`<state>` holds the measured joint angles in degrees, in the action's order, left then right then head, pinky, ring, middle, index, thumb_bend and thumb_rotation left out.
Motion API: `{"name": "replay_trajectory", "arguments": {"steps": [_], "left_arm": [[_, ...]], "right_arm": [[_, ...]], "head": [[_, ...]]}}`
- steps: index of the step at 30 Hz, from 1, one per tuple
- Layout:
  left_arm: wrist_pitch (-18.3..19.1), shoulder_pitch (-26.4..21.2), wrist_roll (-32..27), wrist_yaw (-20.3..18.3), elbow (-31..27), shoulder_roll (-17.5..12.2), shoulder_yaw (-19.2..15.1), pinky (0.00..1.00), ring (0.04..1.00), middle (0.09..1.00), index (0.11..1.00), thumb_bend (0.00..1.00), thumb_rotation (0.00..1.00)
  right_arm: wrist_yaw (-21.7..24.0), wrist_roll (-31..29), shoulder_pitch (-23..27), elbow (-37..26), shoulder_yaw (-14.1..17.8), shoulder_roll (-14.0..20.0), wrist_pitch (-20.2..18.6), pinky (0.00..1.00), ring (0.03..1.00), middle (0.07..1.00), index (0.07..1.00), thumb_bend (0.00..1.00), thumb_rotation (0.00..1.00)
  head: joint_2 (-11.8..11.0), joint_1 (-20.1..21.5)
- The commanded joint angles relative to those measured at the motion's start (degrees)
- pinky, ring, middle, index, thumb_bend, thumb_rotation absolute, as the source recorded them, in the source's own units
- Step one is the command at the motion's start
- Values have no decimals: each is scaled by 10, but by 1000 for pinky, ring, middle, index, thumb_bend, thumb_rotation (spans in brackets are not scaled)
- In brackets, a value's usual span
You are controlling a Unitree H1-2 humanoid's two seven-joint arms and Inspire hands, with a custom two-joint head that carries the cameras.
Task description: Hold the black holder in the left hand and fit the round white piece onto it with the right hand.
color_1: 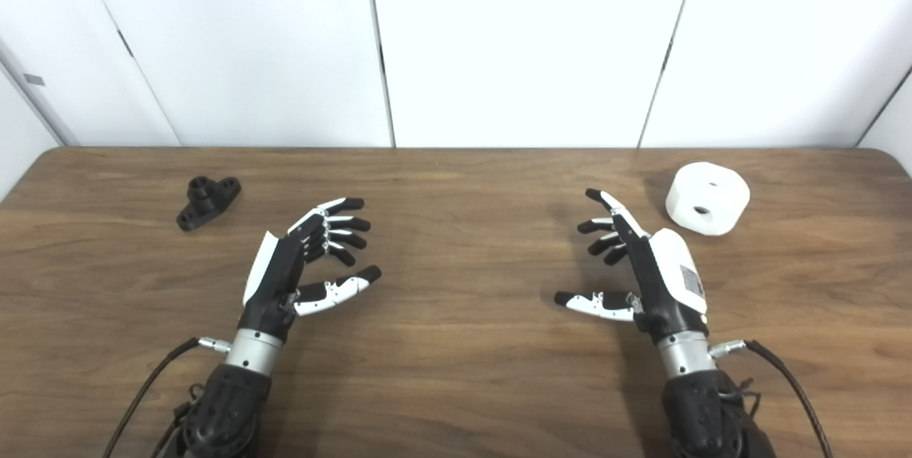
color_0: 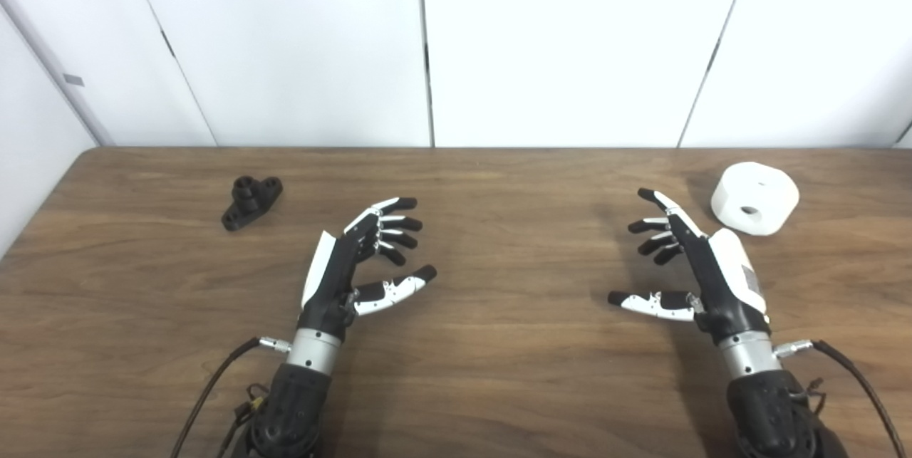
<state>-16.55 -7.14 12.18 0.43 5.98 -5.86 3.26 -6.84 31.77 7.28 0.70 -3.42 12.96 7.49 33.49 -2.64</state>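
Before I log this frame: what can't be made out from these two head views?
- Black holder: small in both views; hole and post detail unreadable.
- Round white piece: underside hidden by its own body.
- Left hand and right hand: forearms cut off by the bottom edge.

Bare wooden table (color_0: 499, 344) lies between the left hand (color_0: 353, 258) and the black holder (color_0: 251, 201). The round white piece (color_0: 755, 198) sits near the right hand (color_0: 702, 262), unobstructed.

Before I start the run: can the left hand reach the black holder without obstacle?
Probably yes. The left hand is open and holds nothing, and the black holder lies apart on bare table, farther back and outward. Nothing stands between them.
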Motion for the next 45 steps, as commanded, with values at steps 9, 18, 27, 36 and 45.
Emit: {"name": "replay_trajectory", "arguments": {"steps": [9, 18, 27, 36, 45], "left_arm": [[-19, 0, 3, 6, 5, -4, 2, 481, 612, 679, 762, 614, 0], [-11, 2, 9, 9, 3, 3, 6, 485, 616, 686, 729, 616, 0], [-7, -8, 40, 35, 42, 29, 21, 475, 624, 700, 683, 638, 0], [-15, -18, 55, 55, 74, 37, 29, 472, 622, 707, 676, 636, 0], [-7, -17, 50, 57, 55, 38, 26, 469, 611, 693, 666, 646, 0]], "right_arm": [[-6, -6, 15, -18, 3, 7, 10, 493, 582, 694, 890, 641, 83], [-8, -12, 13, -15, 8, 13, 17, 491, 585, 699, 892, 642, 80], [-7, -48, 10, 16, 23, 33, 46, 507, 598, 699, 890, 652, 7], [-4, -48, 6, -3, 27, 34, 30, 478, 568, 680, 875, 629, 0], [1, -43, 4, -12, 28, 38, 24, 430, 554, 674, 870, 595, 75]], "head": [[0, -5], [-8, -88], [-52, -221], [-69, -238], [-65, -242]]}}
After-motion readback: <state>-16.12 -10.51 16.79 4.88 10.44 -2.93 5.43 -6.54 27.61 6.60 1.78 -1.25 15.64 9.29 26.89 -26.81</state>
